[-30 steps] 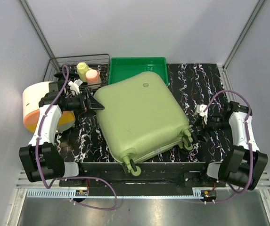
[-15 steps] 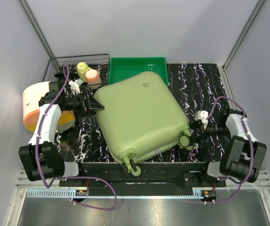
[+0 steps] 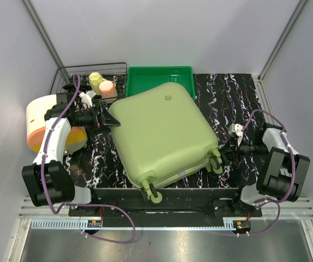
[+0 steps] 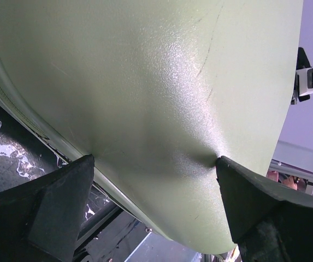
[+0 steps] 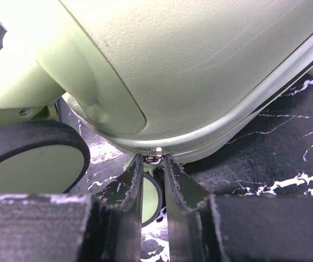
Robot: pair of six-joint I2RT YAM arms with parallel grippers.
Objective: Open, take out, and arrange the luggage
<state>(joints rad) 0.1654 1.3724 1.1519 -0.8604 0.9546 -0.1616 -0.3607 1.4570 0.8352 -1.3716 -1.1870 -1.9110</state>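
Right fingers (image 5: 130,185) narrowly flank the tiny zip pull (image 5: 154,159) of the pale olive-green hard-shell suitcase (image 3: 164,136), grip unclear. They may slip off it. Left fingers (image 4: 52,207) stand open against its shell.

Your right gripper (image 5: 152,164) points up at a small metal zip pull (image 5: 154,158). Its two black fingertips (image 5: 130,183) stand close together on either side of the pull; you cannot tell whether they pinch it. Above the pull spreads the large pale olive-green hard-shell suitcase (image 5: 200,60). Left of the pull sits a black-tyred green wheel (image 5: 30,158), and right of it lies the black white-veined tabletop (image 5: 276,158).
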